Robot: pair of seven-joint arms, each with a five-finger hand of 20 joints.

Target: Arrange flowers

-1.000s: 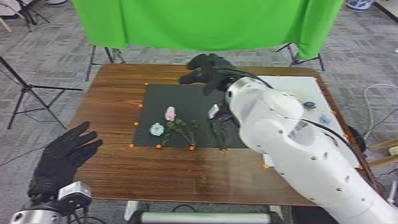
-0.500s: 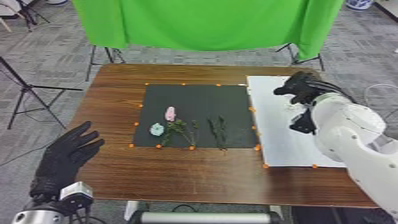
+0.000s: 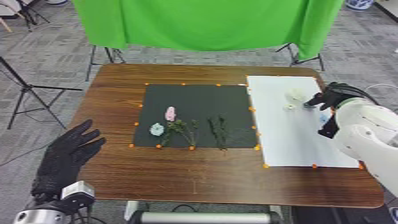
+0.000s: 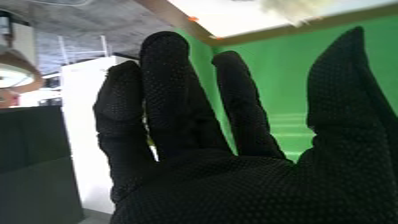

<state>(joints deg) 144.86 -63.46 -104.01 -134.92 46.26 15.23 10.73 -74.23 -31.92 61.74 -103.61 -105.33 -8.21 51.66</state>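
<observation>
Flowers [image 3: 157, 129] on our black mat [image 3: 191, 95] and white sheet [image 3: 284, 150].
Nearest, our gloved left hand [image 3: 67, 155], fingers straight, is by the wooden table's [image 3: 178, 185] near left corner; thin green stems [image 3: 184, 135] and leafy sprigs [image 3: 218, 131] lie toward the mat's near edge, a round pale-blue bloom and long pink flower [image 3: 171, 113] by its left edge. Our mesh-gloved right hand [image 3: 339, 95], fingers extended, blocks part of the sheet's right edge, near a ruffled cream bloom [image 3: 296, 94]. Beyond the table's far edge hangs green cloth [image 3: 204, 25].

The right robot hand [image 3: 338, 95] partly hides a pale blue flower [image 3: 324, 118] on the white sheet [image 3: 298, 145].
</observation>
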